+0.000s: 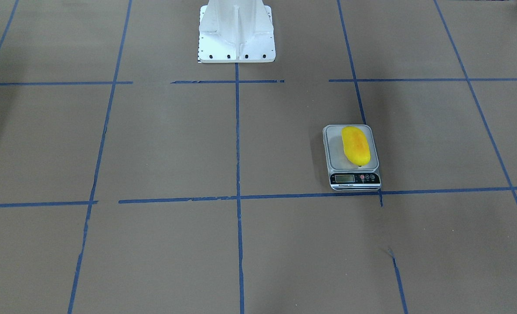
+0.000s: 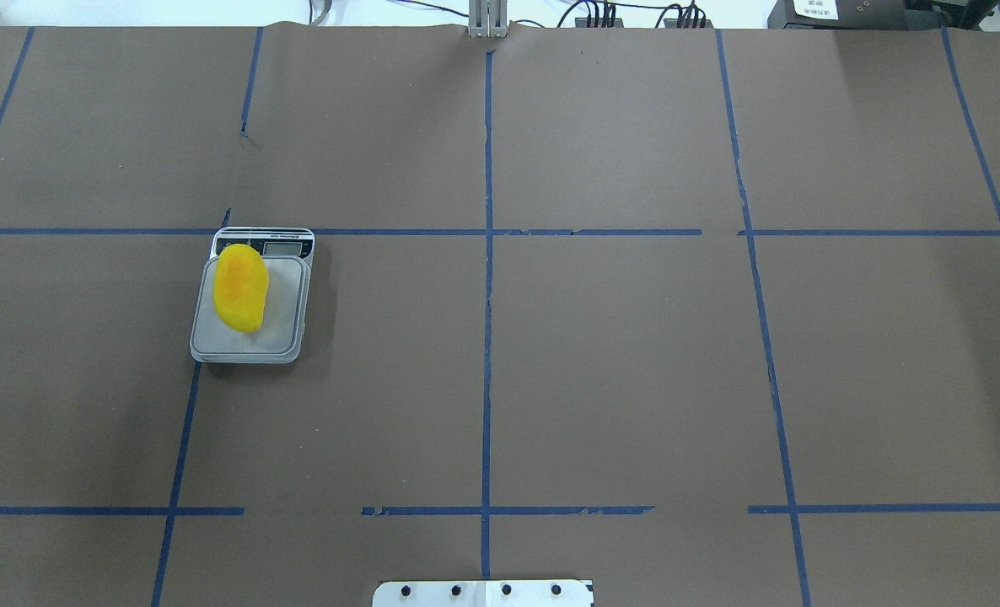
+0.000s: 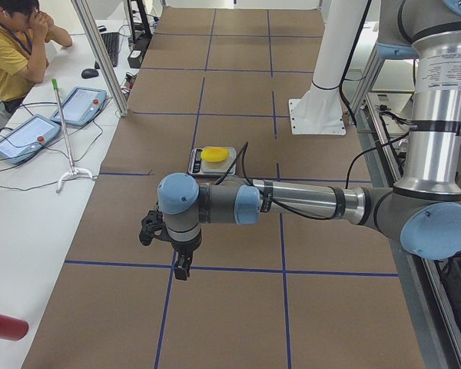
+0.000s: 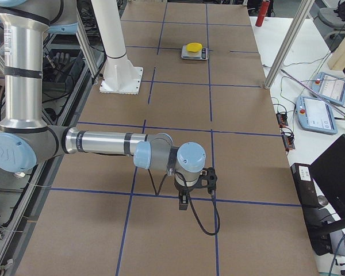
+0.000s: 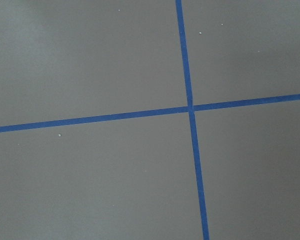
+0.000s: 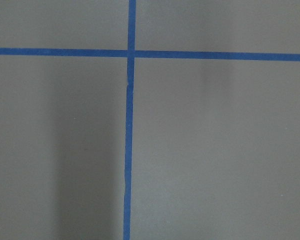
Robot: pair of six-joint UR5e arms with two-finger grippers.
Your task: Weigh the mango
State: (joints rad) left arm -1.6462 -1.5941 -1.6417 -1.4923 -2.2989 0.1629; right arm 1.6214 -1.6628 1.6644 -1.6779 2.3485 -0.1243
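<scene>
The yellow mango lies on the platform of a small digital scale on the robot's left half of the table. It also shows in the overhead view, toward the left edge of the scale's platform. My left gripper shows only in the exterior left view, high above the table and well short of the scale; I cannot tell whether it is open. My right gripper shows only in the exterior right view, far from the mango; I cannot tell its state either. Both wrist views show only brown paper and blue tape.
The robot's white base stands at the table's middle edge. Blue tape lines divide the brown surface. An operator sits beside teach pendants off the far side. A red object lies off the table.
</scene>
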